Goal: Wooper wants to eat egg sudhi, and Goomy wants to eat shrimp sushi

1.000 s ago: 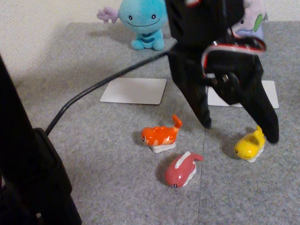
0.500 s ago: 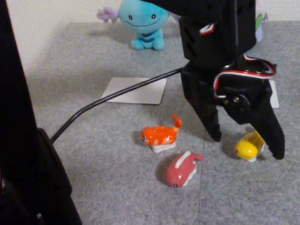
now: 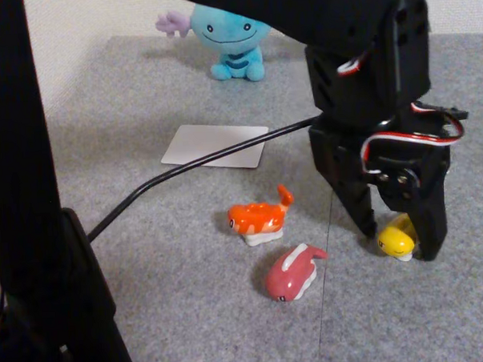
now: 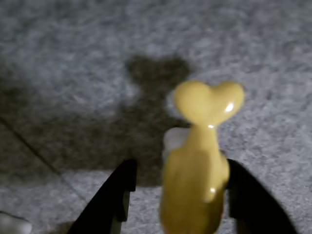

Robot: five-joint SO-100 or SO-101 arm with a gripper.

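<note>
The egg sushi [image 3: 395, 240], a glossy yellow fish shape with a forked tail [image 4: 209, 101], lies on the grey carpet at the right. My gripper [image 3: 402, 244] is lowered over it and open, one black finger on each side. In the wrist view the gripper [image 4: 183, 197] straddles the yellow body [image 4: 195, 180]; the right finger [image 4: 246, 195] is close against it and a gap remains at the left finger [image 4: 119, 192]. The orange striped shrimp sushi [image 3: 259, 218] sits to the left. Wooper [image 3: 223, 37], the blue plush, sits at the back. Goomy is hidden behind the arm.
A pink-red figure with a white stripe [image 3: 292, 273] lies in front of the shrimp sushi. A white card [image 3: 216, 145] lies on the carpet before Wooper. A black cable [image 3: 185, 171] crosses above it. A black post and base [image 3: 35, 238] stand at the left.
The gripper has dropped and shifted toward the yellow egg sushi, so its fingers now stand on both sides of it. The figures and plush have not moved.
</note>
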